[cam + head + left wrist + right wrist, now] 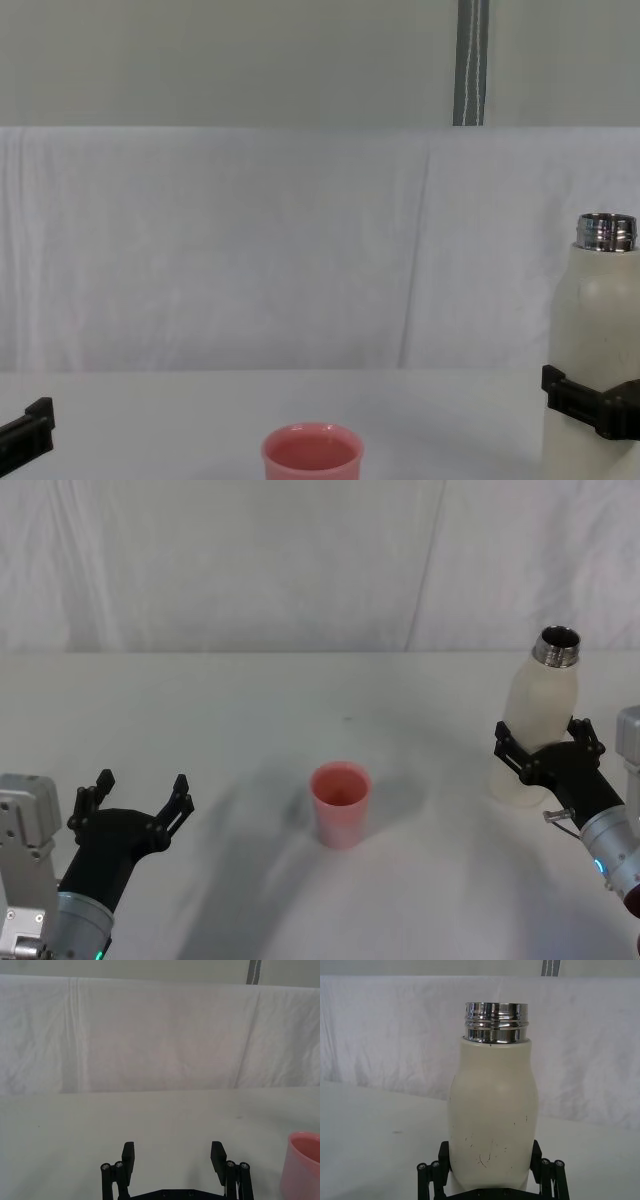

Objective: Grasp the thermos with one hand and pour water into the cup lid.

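The thermos [539,715] stood upright on the white surface [250,710] at the robot's right, its steel neck open at the top. The right gripper [545,747] was clenched around the lower part of the cream body, one black finger on each side; in the right wrist view the thermos [493,1110] rose straight up between the two fingers [443,1156], its base down near the surface. From the chest view the thermos [598,340] showed at the right edge with a black finger pressed against its side.

The cup lid [340,803] sat upright near the middle of the surface, well apart from the thermos and to its left, mouth open upward. In the chest view the cup lid [311,452] lay low in the centre.

The left gripper [135,798] hung low at the robot's left, released, its fingers spread and holding nothing, well apart from the cup lid. In the left wrist view the left gripper [174,1156] pointed toward the white cloth backdrop [150,1035], with the cup lid [301,1165] at the edge.
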`<state>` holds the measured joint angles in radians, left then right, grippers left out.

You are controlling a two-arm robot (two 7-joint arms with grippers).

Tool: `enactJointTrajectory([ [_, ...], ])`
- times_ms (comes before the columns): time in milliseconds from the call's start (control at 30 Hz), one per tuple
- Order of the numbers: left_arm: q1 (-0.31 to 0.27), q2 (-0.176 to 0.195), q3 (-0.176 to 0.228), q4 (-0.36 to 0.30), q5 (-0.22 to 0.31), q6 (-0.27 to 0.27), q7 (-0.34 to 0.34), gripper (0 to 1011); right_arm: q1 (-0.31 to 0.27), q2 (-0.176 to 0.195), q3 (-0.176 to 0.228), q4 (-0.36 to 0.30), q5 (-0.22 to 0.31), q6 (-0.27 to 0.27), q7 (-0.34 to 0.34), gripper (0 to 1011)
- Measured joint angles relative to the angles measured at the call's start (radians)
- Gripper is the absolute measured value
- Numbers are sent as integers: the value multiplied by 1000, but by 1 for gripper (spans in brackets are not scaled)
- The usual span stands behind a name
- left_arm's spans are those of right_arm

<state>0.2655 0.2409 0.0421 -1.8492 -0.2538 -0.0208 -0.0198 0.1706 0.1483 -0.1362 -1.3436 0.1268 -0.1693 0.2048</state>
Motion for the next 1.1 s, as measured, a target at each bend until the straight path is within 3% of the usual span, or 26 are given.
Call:
enactJointTrajectory([
  [167,0,0,0,0,0,0,0,1001,0,0,0,0,0,0,0,1001],
  [1100,0,0,0,0,0,0,0,1001,-3,1,0,-3,-1,1,1,1001],
])
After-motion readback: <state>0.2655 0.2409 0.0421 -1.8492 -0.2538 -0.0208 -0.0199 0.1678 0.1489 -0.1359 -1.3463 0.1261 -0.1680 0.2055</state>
